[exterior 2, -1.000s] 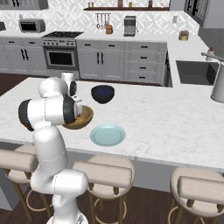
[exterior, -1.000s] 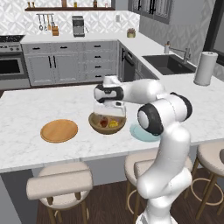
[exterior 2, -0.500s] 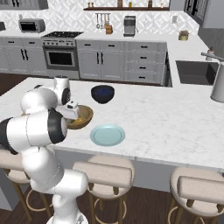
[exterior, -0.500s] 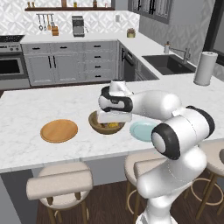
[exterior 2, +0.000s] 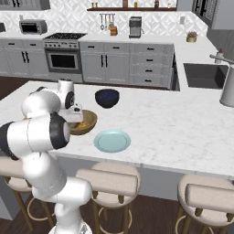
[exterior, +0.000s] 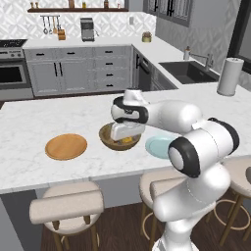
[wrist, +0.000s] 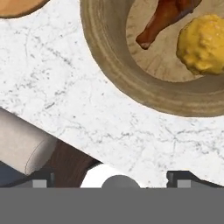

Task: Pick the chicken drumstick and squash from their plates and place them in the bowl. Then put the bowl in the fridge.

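White arm's two-finger gripper (wrist: 112,177) is hanging just above the wide light-brown wooden bowl (wrist: 109,65) w/ jaws spread wide, gripping nothing. Reddish-brown chicken drumstick (wrist: 162,18) & lumpy yellow squash (wrist: 202,43) are lying side by side inside it. Round orange-tan wooden plate (exterior: 66,146) & pale blue-green plate (exterior 2: 112,140) are flanking the bowl on white marble counter (exterior: 39,117).

Glossy white arm (exterior: 196,142), dark joints

No readable text, label, brand, number or sign anywhere in these views
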Tool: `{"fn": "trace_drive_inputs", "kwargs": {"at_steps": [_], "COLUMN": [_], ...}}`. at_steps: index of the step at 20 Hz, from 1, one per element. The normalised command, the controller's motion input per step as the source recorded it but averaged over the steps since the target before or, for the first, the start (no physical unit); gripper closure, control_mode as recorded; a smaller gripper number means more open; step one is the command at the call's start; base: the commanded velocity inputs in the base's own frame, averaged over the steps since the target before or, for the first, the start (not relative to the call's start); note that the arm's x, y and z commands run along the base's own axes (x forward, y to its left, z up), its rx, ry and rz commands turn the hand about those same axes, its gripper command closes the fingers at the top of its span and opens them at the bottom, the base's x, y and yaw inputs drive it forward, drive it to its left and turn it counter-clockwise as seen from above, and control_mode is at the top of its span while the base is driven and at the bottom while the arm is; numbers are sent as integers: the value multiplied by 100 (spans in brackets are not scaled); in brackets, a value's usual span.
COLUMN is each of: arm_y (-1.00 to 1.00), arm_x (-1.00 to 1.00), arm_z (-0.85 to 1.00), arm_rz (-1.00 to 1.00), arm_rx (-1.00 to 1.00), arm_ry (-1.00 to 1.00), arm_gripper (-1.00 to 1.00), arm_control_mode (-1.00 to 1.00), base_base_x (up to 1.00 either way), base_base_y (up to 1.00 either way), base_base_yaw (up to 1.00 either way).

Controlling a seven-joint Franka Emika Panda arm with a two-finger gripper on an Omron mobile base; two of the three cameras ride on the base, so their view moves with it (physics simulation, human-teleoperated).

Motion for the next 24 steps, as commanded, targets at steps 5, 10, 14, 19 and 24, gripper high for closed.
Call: {"fn": "trace_drive_inputs", "kwargs": {"at_steps": [5,10,14,19,24], "arm_y": [25,17,16,4,0], "arm_x": [34,21,1,5,36], "arm_z": [-5,-13,-31,-36,-23], "arm_rz": [22,17,4,0,0], "arm_rx": [-3,-5,-5,-1,-1], "arm_ry": [0,0,0,-4,-3], "arm_gripper": [-100,-100,-100,-100,-100], "arm_control_mode": [-100,-100,-100,-100,-100], "base_base_x": [0,0,0,0,0], "base_base_y": [0,0,0,0,0], "base_base_yaw": [0,0,0,0,0]}}
